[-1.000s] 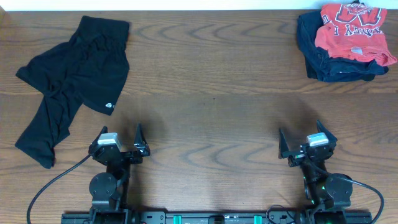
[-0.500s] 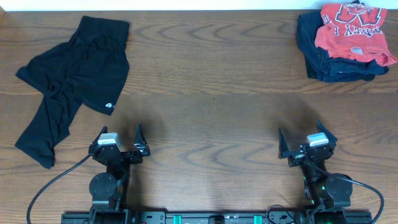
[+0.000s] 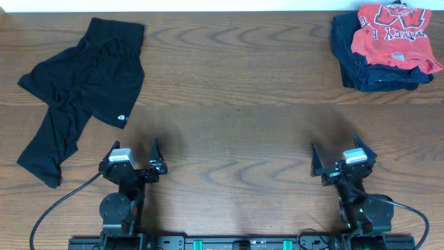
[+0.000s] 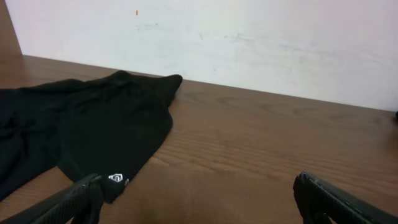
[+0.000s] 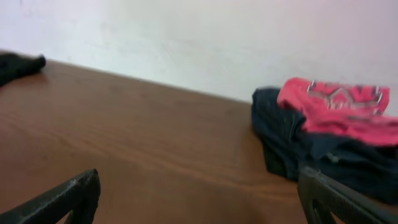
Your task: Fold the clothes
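The clothes are black trousers lying crumpled and unfolded at the far left of the table, with a small white round logo on the hem nearest me. In the left wrist view the trousers fill the left half. My left gripper rests near the front edge, just right of the trousers, open and empty. My right gripper sits at the front right, open and empty, far from the trousers.
A red T-shirt with white lettering lies on a dark navy folded garment at the back right corner, also in the right wrist view. A white wall runs behind the wooden table.
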